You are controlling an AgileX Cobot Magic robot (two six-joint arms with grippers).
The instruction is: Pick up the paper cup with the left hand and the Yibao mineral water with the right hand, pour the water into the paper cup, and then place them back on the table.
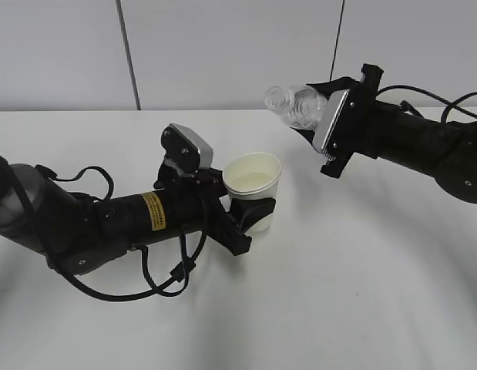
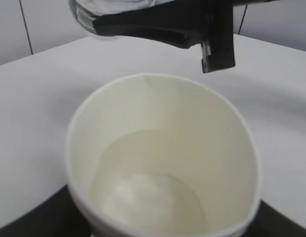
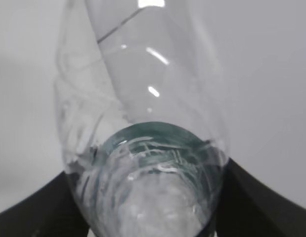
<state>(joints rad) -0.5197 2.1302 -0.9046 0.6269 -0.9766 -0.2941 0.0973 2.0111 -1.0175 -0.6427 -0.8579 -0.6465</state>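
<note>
My left gripper (image 1: 250, 214) is shut on the white paper cup (image 1: 253, 185), low over the table (image 1: 361, 301). In the left wrist view the cup (image 2: 162, 103) fills the frame and holds some water; the left gripper (image 2: 160, 224) shows only as dark corners. My right gripper (image 1: 321, 116) is shut on the Yibao mineral water bottle (image 1: 296, 106), tilted nearly flat, with its open neck pointing left above and right of the cup's rim. No stream shows. In the right wrist view the bottle (image 3: 143, 113) lies between the dark fingers of the right gripper (image 3: 148, 212).
The bottle's neck (image 2: 93, 17) and a right finger (image 2: 167, 22) hang above the cup's far rim in the left wrist view. A grey panelled wall (image 1: 223, 46) stands behind the table. Cables (image 1: 157, 285) loop under the left arm.
</note>
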